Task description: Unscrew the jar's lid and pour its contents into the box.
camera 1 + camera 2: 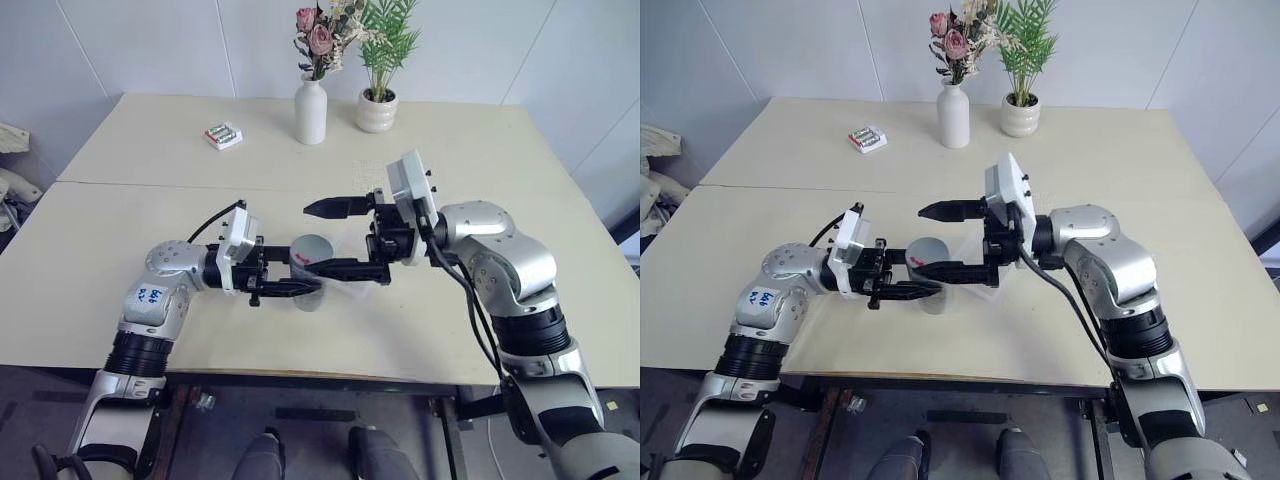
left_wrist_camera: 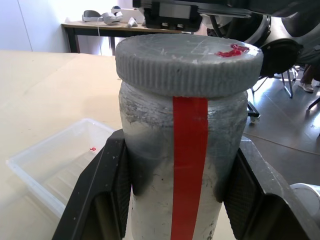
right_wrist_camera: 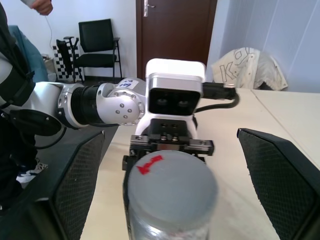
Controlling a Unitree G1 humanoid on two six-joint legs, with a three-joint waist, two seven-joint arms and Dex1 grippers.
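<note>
my left pincer clamps the jar above the surface, lid on; right pincer wide open round lid, w/o grip. closing off-centre could twist jar loose.

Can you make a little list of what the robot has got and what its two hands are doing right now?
jar: held upright over the table, lid on
lid: grey, red mark on top
left gripper: jaws shut on the jar
right gripper: jaws wide open either side of the lid, not touching
box: see-through, on the table
</note>
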